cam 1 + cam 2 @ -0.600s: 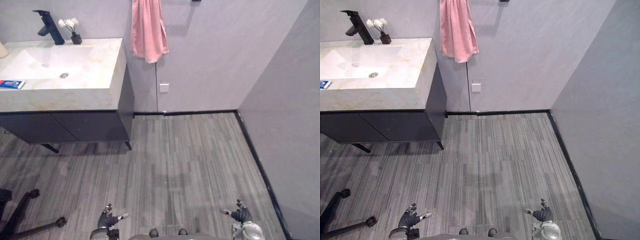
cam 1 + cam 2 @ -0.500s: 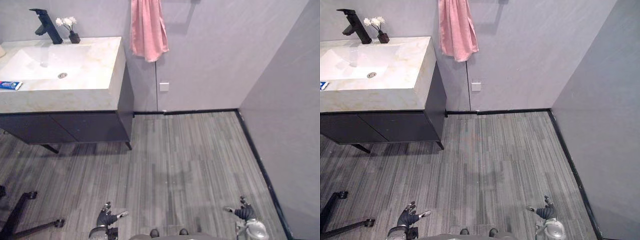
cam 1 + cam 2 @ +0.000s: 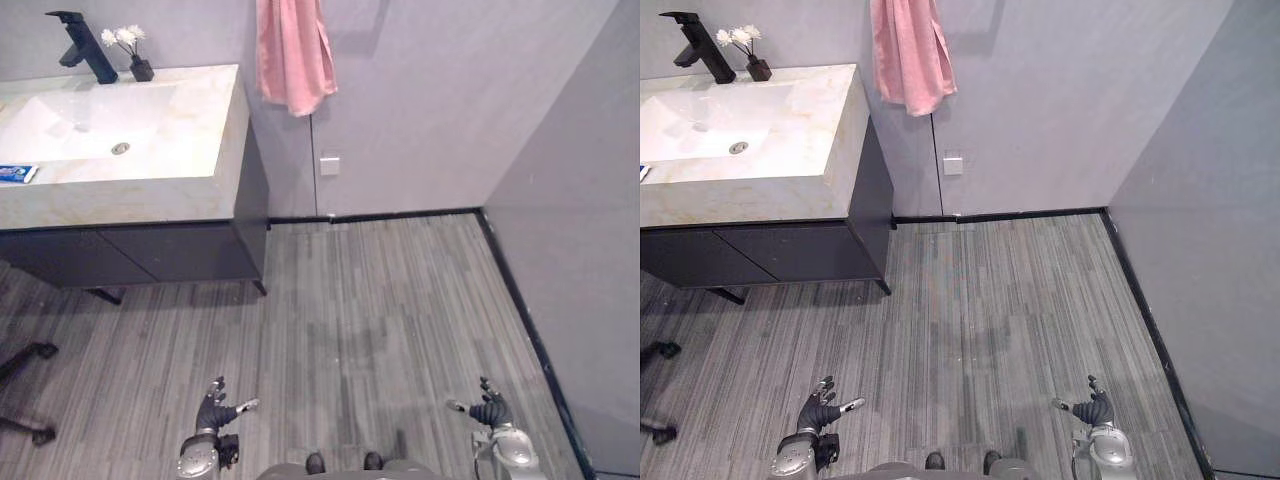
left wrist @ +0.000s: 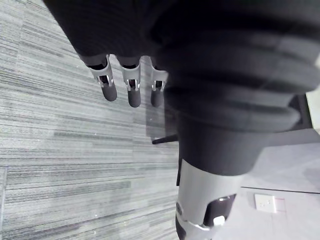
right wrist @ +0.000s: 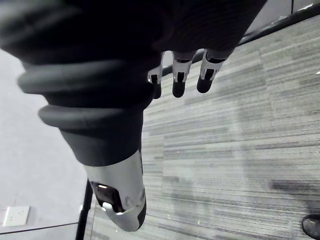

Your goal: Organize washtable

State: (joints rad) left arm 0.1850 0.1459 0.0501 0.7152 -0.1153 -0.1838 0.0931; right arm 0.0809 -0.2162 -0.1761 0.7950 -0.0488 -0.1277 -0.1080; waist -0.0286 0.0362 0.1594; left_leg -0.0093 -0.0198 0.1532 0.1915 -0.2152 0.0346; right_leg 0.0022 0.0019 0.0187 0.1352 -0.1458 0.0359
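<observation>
Both hands hang low and empty: the left hand (image 3: 213, 410) and the right hand (image 3: 489, 411) each have loosely spread, relaxed fingers with the thumb out to the side, and only floor under the fingertips. The washtable (image 3: 200, 150) stands well ahead of the fingers, off to the left hand's side and far out of reach, so the main risk lies in closing that gap. A chair base (image 3: 28, 354) sits outward of the left fingers and could be clipped on the way in. At the counter, a broad reach could tip the small flower vase (image 3: 135, 55), which stands just beside the black tap (image 3: 80, 45). The blue packet (image 3: 15, 173) at the front edge looks easy to nudge off, and the pink towel (image 3: 292, 55) beyond the corner could snag the right fingers.
</observation>
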